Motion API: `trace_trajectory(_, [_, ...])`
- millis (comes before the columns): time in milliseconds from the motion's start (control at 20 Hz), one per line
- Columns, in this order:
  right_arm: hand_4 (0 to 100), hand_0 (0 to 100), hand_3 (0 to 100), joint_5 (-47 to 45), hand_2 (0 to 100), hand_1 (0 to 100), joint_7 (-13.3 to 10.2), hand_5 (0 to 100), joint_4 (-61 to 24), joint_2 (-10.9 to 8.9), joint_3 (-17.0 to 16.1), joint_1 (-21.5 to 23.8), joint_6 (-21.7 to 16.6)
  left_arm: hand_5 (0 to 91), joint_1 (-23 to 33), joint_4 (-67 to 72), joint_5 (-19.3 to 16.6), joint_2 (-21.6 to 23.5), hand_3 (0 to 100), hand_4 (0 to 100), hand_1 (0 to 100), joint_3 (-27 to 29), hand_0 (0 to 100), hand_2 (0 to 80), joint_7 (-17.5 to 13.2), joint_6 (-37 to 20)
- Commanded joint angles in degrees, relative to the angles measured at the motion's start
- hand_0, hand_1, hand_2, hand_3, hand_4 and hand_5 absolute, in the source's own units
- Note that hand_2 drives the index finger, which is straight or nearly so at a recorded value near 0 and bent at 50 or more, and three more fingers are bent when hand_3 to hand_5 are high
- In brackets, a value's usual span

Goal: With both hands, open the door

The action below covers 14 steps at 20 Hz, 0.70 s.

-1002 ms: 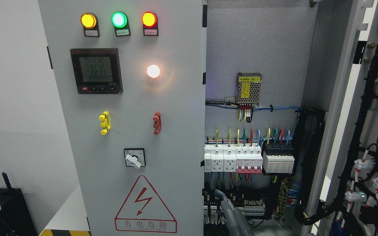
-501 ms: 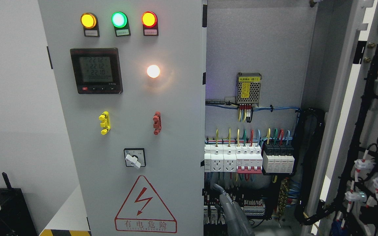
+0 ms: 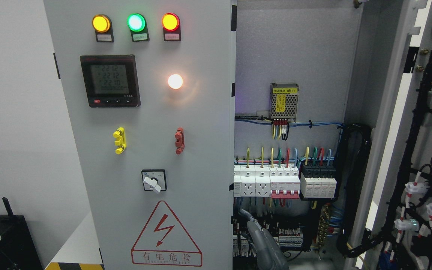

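Grey-painted steel forms the left door (image 3: 186,123) of the cabinet, which is seen closed at the picture's left and centre, while the right door (image 3: 431,150) is swung wide, exposing the breakers (image 3: 285,182). The right hand (image 3: 258,234) is raised low inside the opening, just beside the closed door's free edge (image 3: 232,157); whether its fingers are spread or curled cannot be told. The edge is judged to need hooking and pulling outward next.

We see the closed door (image 3: 144,131) in smooth, matt grey painted metal, a glossy black plastic meter (image 3: 110,81), and a finely textured grey backplate (image 3: 294,52).
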Motion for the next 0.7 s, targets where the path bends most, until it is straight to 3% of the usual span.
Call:
trace_trajectory(0, [0, 38, 0, -2.1, 0, 0, 0.24, 0, 2.15, -0.28, 0.23, -1.15, -0.03, 0.0, -0.88, -0.25, 0.04, -0.02, 0, 0, 0, 0.09, 0, 0.0, 0.0, -0.02])
trace_trajectory(200, [0, 38, 0, -2.1, 0, 0, 1.56, 0, 2.41, -0.28, 0.23, -1.5, -0.03, 0.0, -0.88, -0.25, 0.04, -0.02, 0, 0, 0, 0.09, 0, 0.0, 0.0, -0.02])
trace_trajectory(651, [0, 38, 0, -2.98, 0, 0, 1.82, 0, 4.44, -0.46, 0.05, -3.17, -0.12, 0.0, -0.88, -0.25, 0.04, -0.02, 0, 0, 0, 0.09, 0, 0.0, 0.0, -0.02])
